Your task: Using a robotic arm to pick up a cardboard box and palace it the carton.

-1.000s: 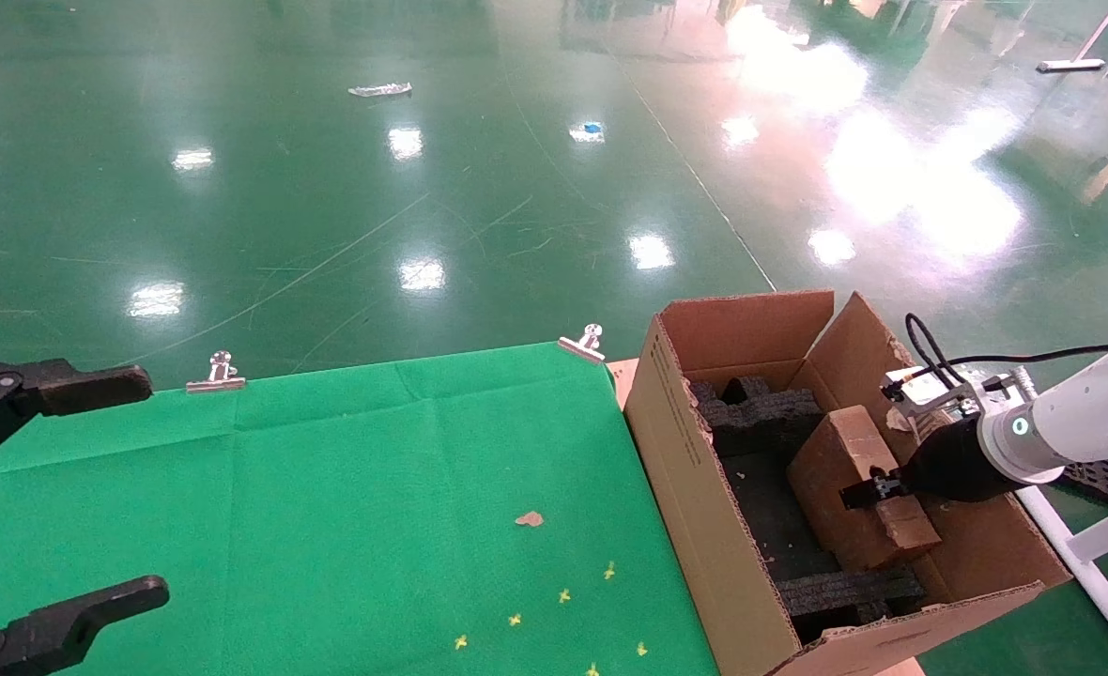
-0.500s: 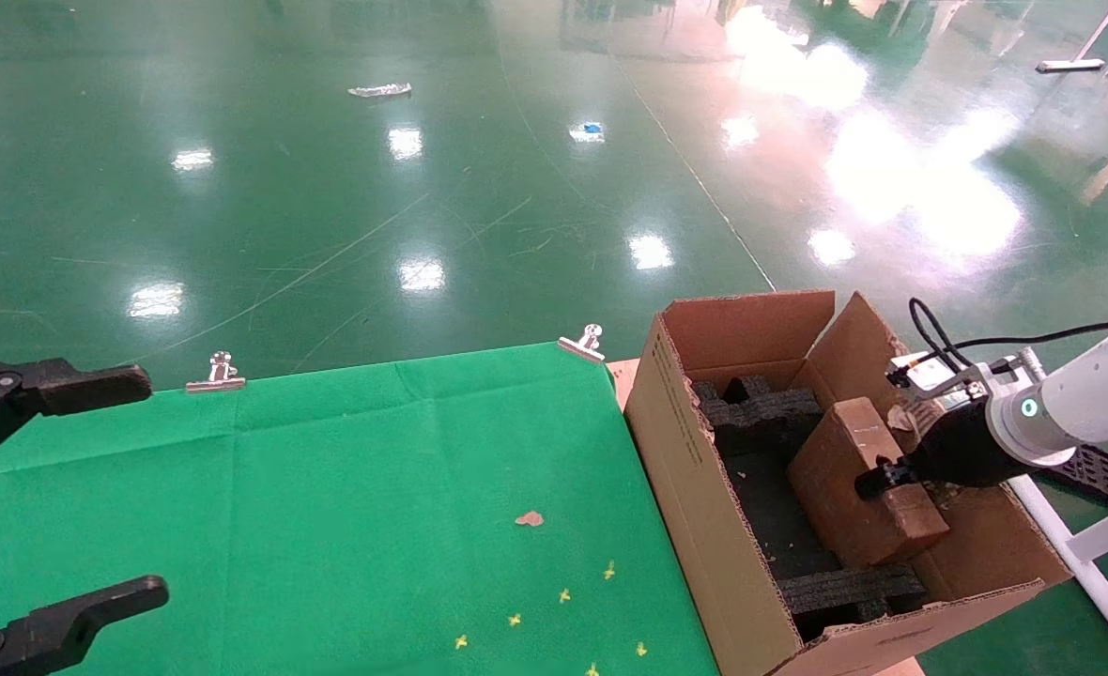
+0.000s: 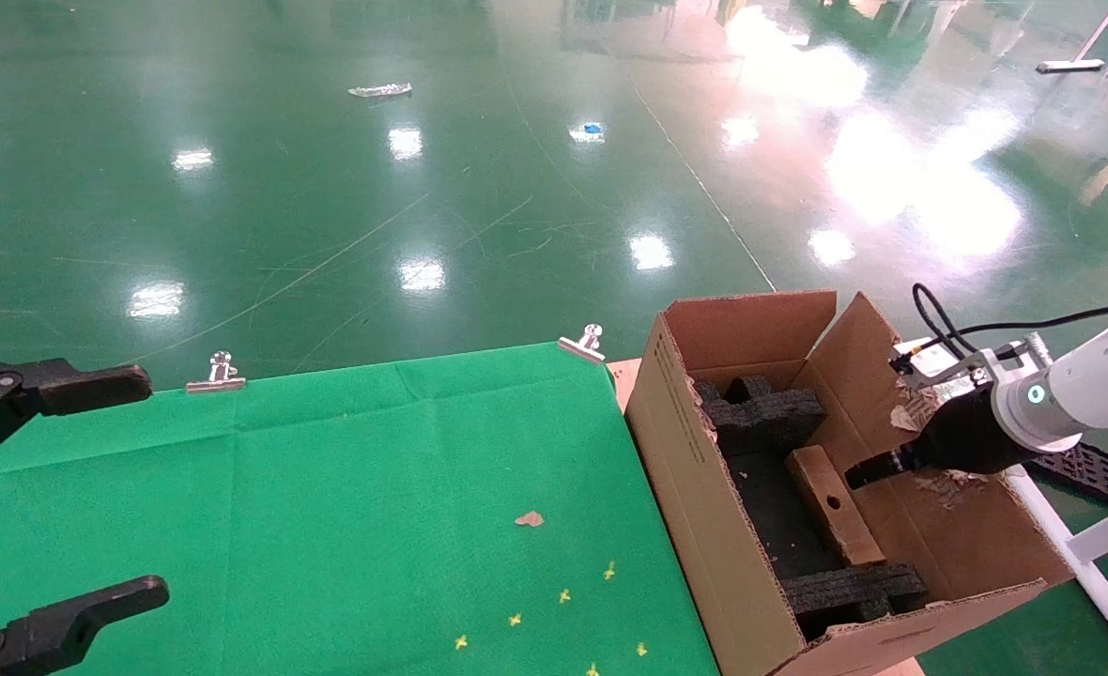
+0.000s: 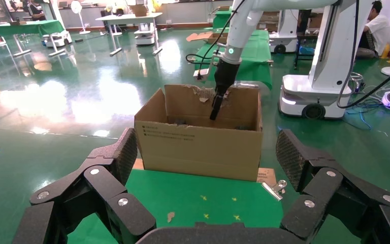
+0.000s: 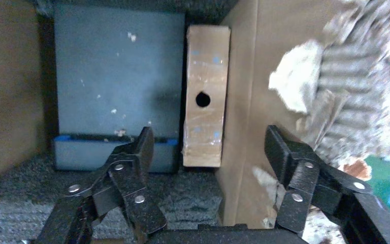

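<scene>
The small narrow cardboard box (image 3: 831,504) with a round hole lies on edge inside the carton (image 3: 704,488), against its right wall, between black foam blocks (image 3: 761,411). It shows in the right wrist view (image 5: 205,114), apart from the fingers. My right gripper (image 3: 856,476) on the white robotic arm (image 3: 1080,390) hangs over the carton, open and empty, just above the box; the left wrist view shows it too (image 4: 214,113). My left gripper (image 4: 205,168) is open and empty, parked at the table's left edge (image 3: 94,488).
The green cloth (image 3: 329,507) covers the table, held by metal clips (image 3: 584,344) at the far edge. Yellow marks (image 3: 563,595) and a brown scrap (image 3: 529,518) lie on it. The carton's right flap (image 3: 911,413) is torn. A white frame (image 3: 1089,563) stands right of the carton.
My right gripper has let go of the cardboard box and risen slightly. The box has dropped from a tilted hold to lie low on edge inside the carton.
</scene>
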Controlling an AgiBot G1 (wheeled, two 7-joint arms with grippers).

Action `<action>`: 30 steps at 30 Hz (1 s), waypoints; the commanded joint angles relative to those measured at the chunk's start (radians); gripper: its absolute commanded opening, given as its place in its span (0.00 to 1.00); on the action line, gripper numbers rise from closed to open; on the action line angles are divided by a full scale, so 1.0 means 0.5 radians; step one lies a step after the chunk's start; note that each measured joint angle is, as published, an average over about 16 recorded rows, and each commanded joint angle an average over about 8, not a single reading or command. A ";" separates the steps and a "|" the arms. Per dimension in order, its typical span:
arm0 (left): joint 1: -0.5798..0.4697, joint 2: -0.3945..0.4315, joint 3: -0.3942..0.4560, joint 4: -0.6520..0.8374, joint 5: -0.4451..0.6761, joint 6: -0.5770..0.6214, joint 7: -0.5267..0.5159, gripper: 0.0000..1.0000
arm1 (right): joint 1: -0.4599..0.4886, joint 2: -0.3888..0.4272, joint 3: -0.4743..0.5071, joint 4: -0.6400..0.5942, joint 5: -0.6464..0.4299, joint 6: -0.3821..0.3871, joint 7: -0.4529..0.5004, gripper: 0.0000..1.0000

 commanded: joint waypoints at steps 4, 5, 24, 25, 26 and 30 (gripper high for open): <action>0.000 0.000 0.000 0.000 0.000 0.000 0.000 1.00 | 0.087 0.023 0.015 0.007 0.013 -0.018 -0.042 1.00; 0.000 0.000 0.000 0.000 0.000 0.000 0.000 1.00 | 0.119 0.033 0.020 0.013 0.017 -0.026 -0.055 1.00; 0.000 -0.001 0.002 0.000 -0.001 -0.001 0.001 1.00 | 0.892 0.314 0.144 0.481 0.066 -0.153 -0.298 1.00; 0.000 -0.001 0.002 0.000 -0.001 -0.001 0.001 1.00 | 0.900 0.324 0.145 0.506 0.064 -0.153 -0.299 1.00; 0.000 -0.001 0.002 0.000 -0.001 -0.001 0.001 1.00 | 0.912 0.335 0.146 0.533 0.061 -0.152 -0.301 1.00; 0.000 -0.001 0.002 0.001 -0.002 -0.001 0.001 1.00 | 0.922 0.359 0.168 0.612 0.058 -0.156 -0.310 1.00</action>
